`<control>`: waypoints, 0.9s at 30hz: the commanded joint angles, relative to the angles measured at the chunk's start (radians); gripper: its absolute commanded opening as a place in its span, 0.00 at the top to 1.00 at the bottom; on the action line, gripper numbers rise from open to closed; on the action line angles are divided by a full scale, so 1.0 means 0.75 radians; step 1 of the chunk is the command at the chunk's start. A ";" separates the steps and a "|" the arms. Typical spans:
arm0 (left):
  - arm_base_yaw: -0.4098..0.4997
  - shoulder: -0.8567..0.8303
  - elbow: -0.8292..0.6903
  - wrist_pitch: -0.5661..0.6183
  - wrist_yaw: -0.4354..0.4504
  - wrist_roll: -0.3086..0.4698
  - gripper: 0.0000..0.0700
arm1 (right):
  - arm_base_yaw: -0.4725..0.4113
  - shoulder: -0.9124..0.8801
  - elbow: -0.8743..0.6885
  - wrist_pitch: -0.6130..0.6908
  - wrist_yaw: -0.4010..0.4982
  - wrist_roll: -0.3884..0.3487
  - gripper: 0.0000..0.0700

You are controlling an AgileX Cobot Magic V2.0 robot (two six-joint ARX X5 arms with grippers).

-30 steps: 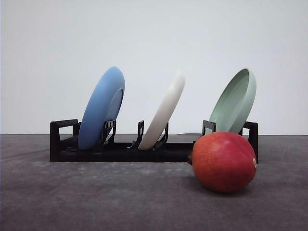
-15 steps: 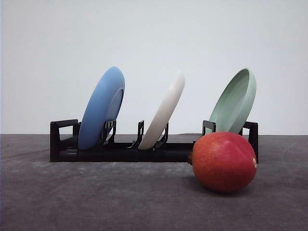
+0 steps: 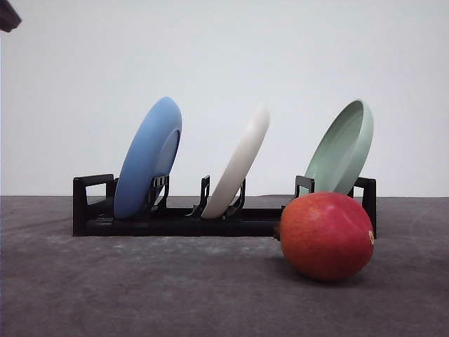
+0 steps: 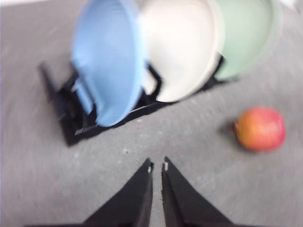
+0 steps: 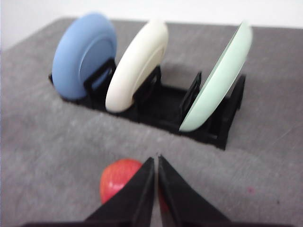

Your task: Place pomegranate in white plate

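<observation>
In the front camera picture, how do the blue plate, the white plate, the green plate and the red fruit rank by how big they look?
1. Blue plate and green plate: look alike, so I won't rank them.
2. White plate: seen nearly edge-on, so it shows less.
3. Pomegranate: smallest, though nearest the camera.

A plain, pale grey-white wall (image 3: 224, 63) spans the whole back of the scene, bare and evenly lit, without a seam or mark on it. Below it runs the table (image 3: 140, 295), a dark grey top with a mottled, faintly scuffed, felt-like surface, its far edge drawing a straight horizontal line against the wall. The light is soft and diffuse, and shadows on the table are short and blurred. In the right wrist view the table's far left corner (image 5: 61, 21) shows rounded, with white wall behind it.
</observation>
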 commanded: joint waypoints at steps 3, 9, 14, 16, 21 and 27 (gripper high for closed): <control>-0.024 0.007 0.028 0.001 -0.002 0.130 0.98 | 0.016 0.013 0.013 -0.023 -0.005 -0.048 0.97; -0.027 0.006 0.028 0.006 0.006 0.123 0.48 | 0.016 0.012 0.013 -0.028 0.001 -0.062 0.26; -0.037 0.007 0.028 0.014 0.031 0.123 0.46 | 0.016 0.012 0.013 -0.028 0.000 -0.062 0.27; -0.056 0.016 0.028 0.039 0.039 0.125 0.46 | 0.016 0.012 0.013 -0.028 0.000 -0.055 0.27; -0.150 0.083 0.028 0.148 0.038 0.134 0.45 | 0.016 0.012 0.014 -0.027 0.000 -0.011 0.30; -0.304 0.250 0.028 0.365 -0.027 0.132 0.45 | 0.016 0.012 0.014 -0.025 -0.003 -0.006 0.43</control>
